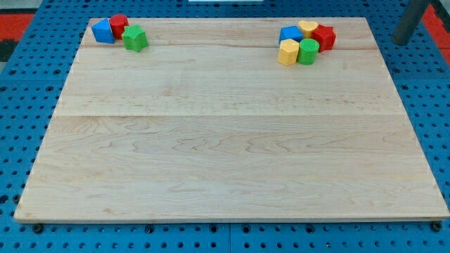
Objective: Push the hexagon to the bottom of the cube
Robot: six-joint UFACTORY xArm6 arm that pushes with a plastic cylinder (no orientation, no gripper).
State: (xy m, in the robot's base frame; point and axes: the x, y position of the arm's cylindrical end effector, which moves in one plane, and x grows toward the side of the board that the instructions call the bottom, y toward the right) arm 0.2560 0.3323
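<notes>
End effector, my tip [402,42]: bare rod, empty, off board [225,154] top-R edge, R of yellow hexagon [288,52]

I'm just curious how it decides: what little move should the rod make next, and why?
Probably bring my tip left toward the yellow hexagon: the tip hangs off the board at the view's top right, touching nothing. The hexagon already sits just below the blue cube, so a nudge may do.
</notes>
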